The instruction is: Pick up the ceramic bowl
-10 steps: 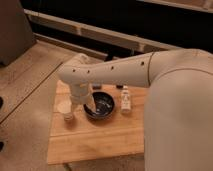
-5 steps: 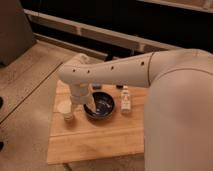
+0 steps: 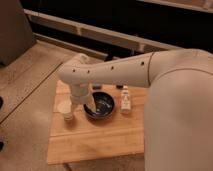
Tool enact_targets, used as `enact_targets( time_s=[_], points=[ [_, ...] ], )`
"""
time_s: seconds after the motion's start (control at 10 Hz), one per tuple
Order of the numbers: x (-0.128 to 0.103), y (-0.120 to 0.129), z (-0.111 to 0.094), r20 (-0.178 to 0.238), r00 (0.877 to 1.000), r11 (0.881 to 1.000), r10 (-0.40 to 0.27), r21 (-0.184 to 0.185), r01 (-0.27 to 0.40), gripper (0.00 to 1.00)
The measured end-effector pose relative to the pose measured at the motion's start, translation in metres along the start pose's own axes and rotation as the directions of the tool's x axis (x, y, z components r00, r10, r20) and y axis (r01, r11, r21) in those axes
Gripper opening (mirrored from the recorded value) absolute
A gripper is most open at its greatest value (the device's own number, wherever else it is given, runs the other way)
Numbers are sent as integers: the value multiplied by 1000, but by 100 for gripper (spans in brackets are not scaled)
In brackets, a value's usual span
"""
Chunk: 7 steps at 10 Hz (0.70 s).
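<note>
Reaching down over the wooden table (image 3: 95, 142), your gripper (image 3: 91, 103) sits at the left side of the ceramic bowl (image 3: 104, 106), and it is still well above the rim there. You cannot tell from this view how far it is open or whether it has hold of anything, because the wrist and the pale arm (image 3: 117, 72) cover most of it.

The bowl rests flat on the table, near the back edge and roughly in the middle. The small white cup (image 3: 65, 110) stands just beside it on the left, and the small white bottle (image 3: 125, 100) stands just beside it on the right.

Watch three things from here:

- **Slip on the rim.** The bowl is glossy and shallow, so a pinch on its sloping wall could slide off as you lift, and the bowl would drop back onto the wood.
- **Contact with the cup.** It stands close to the bowl on the left, and any sideways drift while you close or rise could knock it over.
- **Tilt toward the bottle.** If the bowl hangs from one edge, its far side will sag and may sweep the bottle.

Lower to the rim first, then lift straight up and slowly.
</note>
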<state>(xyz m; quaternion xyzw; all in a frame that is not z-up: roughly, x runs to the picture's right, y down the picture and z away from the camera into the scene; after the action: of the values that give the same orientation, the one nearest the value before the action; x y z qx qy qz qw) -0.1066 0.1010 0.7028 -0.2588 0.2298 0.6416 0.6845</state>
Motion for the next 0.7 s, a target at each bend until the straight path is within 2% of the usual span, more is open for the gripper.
enact_targets(
  time_s=[0.1, 0.3, 0.5, 0.6, 0.7],
  points=[
    [-6, 1, -3, 33, 999, 1000, -4, -14, 4, 65],
    [-24, 9, -20, 142, 988, 996, -54, -66, 64, 65],
    [-38, 13, -39, 276, 955, 986, -111, -93, 142, 65],
    [-41, 11, -43, 311, 943, 983, -120, -96, 157, 65],
    [-42, 12, -45, 322, 939, 982, -124, -97, 163, 65]
  ],
)
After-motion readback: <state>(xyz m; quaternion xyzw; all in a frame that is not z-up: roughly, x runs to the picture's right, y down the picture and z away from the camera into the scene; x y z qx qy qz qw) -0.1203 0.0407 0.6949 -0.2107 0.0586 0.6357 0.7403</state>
